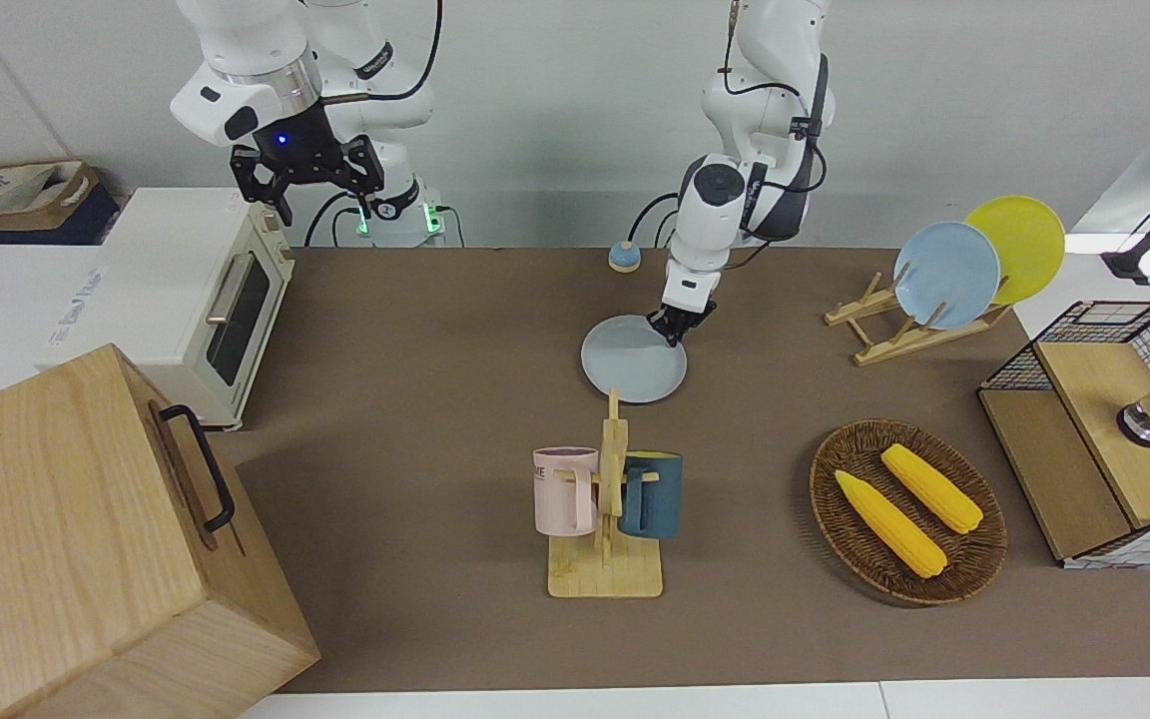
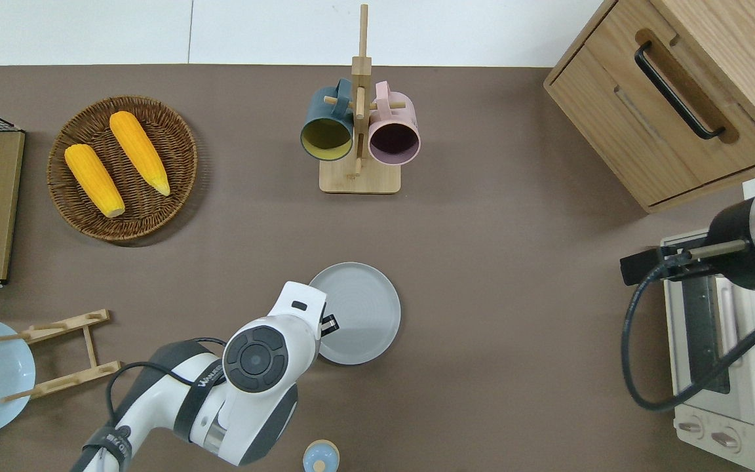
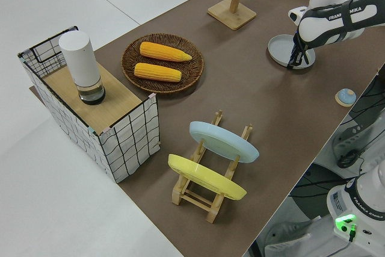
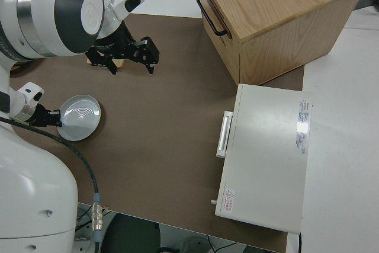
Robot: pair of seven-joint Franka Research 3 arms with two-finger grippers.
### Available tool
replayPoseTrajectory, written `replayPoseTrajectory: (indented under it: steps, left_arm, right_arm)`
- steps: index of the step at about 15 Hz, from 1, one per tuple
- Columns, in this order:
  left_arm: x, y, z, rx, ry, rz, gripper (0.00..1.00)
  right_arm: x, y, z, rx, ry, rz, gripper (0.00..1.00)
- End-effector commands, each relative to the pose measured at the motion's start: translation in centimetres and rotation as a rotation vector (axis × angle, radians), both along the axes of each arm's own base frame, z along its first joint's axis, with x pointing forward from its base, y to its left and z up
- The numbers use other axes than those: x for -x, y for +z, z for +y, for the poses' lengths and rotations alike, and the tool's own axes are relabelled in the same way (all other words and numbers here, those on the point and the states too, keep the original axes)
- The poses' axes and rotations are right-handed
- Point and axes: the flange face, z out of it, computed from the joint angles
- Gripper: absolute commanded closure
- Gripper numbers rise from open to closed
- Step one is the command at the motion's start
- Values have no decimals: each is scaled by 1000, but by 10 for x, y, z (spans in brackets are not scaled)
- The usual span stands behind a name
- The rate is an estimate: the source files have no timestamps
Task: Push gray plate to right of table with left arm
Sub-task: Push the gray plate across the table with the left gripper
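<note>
I see the right arm (image 1: 266, 90) parked, its pincer (image 1: 307, 178) spread wide. Toward the middle of the desk (image 1: 415, 399), nearer the robots' edge than the mug stand (image 1: 607, 519), lies the gray plate (image 1: 632, 359), flat on the brown top. My left arm's pincer (image 1: 676, 328) is down at the plate's rim on the side toward the left arm's end; its tips are closed.

Pale gray plate (image 1: 632, 359), matte brown table (image 1: 415, 379).
</note>
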Motion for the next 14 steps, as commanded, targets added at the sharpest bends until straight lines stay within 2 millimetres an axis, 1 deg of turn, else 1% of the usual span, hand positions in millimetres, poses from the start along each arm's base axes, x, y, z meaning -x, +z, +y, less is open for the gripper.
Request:
replayPoseTrajectory:
  steps: [1,4,7,8,10,11,12,14]
  left_arm:
    - [-5,-17,-52,13,40,14,1000]
    - [-3,-17,-79,25,50,10,1000]
    - [3,-17,-110,38,61,9,1000]
    - [2,-15,-125,46,67,5,1000]
    - [4,-20,-147,32,62,-15,1000]
    - [-2,-21,-162,33,95,-32,1000]
    - [-1,-22,-172,29,92,-45,1000]
    - [8,-25,-190,27,79,-53,1000]
  right_arm:
    - [2,4,-2,-9,-6,5,17]
    - [3,4,-2,-9,-8,6,17]
    - [2,4,-2,-9,-6,5,17]
    - [2,4,-2,-9,-5,5,17]
    - [2,4,-2,-9,-6,5,17]
    - [2,4,-2,-9,-6,5,17]
    - [3,4,-2,-9,-6,6,17]
    - [2,4,-2,-9,-6,5,17]
